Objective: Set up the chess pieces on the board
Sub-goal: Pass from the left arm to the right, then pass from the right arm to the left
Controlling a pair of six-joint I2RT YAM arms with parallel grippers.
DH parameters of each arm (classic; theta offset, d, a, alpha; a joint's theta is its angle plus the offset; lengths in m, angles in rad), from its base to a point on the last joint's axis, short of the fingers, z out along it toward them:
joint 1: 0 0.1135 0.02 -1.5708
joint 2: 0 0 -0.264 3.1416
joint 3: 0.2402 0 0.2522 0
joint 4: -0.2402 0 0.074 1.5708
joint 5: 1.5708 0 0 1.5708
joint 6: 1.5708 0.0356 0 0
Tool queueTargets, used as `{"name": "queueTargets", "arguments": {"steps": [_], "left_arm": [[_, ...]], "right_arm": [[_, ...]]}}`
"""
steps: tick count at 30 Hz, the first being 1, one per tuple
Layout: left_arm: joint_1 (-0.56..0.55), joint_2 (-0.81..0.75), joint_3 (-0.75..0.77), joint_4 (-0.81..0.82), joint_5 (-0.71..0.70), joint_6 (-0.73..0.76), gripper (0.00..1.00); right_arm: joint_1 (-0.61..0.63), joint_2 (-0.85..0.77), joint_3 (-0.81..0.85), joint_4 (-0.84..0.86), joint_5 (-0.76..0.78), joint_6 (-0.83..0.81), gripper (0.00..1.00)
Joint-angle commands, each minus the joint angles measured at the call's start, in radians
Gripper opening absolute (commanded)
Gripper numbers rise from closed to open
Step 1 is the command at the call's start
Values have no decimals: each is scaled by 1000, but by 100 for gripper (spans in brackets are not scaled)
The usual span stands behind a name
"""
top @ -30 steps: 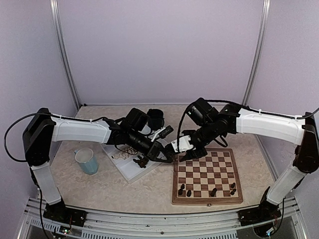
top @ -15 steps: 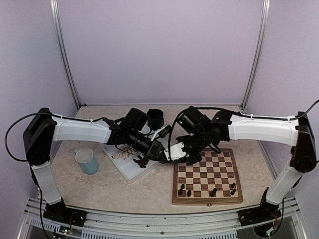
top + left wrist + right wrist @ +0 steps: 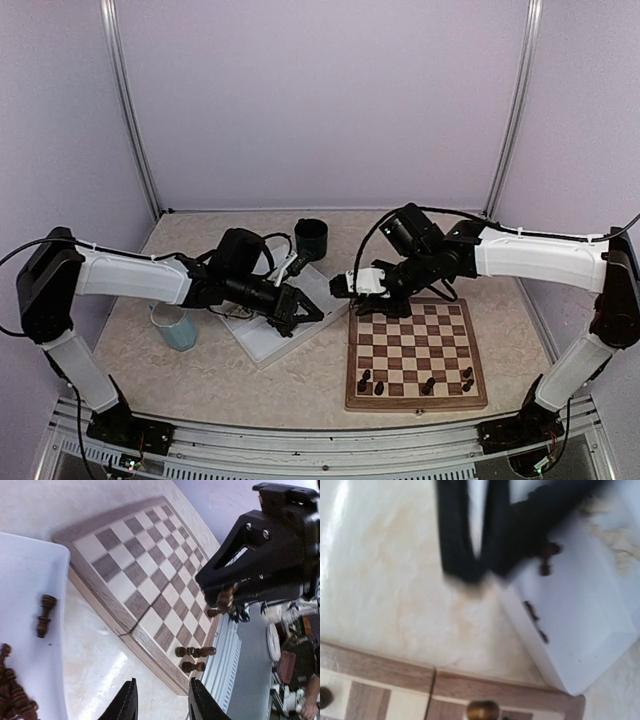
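The board (image 3: 415, 350) lies at the right, with several dark chess pieces (image 3: 428, 385) along its near row. My right gripper (image 3: 342, 287) hovers off the board's far left corner, shut on a dark chess piece (image 3: 225, 596). The held piece's round top (image 3: 482, 711) shows at the bottom of the right wrist view. My left gripper (image 3: 303, 314) is open over the white tray (image 3: 262, 345) with nothing between its fingers (image 3: 127, 702). More dark pieces (image 3: 45, 615) lie in the tray.
A teal cup (image 3: 175, 325) stands left of the tray and a black cup (image 3: 311, 238) behind it. The tray's corner (image 3: 585, 625) lies close to the board's left edge (image 3: 380, 672). Metal rails run along the table's near edge.
The two grippers met between the tray and the board. The left one opened and drew back left over the tray, and the right one shut on the dark piece and drew away.
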Motion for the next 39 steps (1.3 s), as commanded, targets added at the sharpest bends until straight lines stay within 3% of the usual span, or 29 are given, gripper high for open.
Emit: {"name": "queueTargets", "arguments": {"steps": [1, 5, 11, 21, 39], "left_arm": [[-21, -199, -166, 407, -264, -68, 36], [-183, -275, -189, 545, -536, 141, 38], [-226, -215, -116, 604, -535, 181, 40], [-229, -112, -26, 591, -469, 159, 39], [-228, -68, 17, 559, -380, 159, 22]], "right_arm": [[-139, -105, -40, 130, -383, 203, 2], [-224, -112, -82, 212, -693, 326, 2], [-287, -86, -97, 287, -934, 440, 3], [-289, -78, -111, 315, -970, 454, 4], [-290, -64, -107, 316, -955, 460, 6]]}}
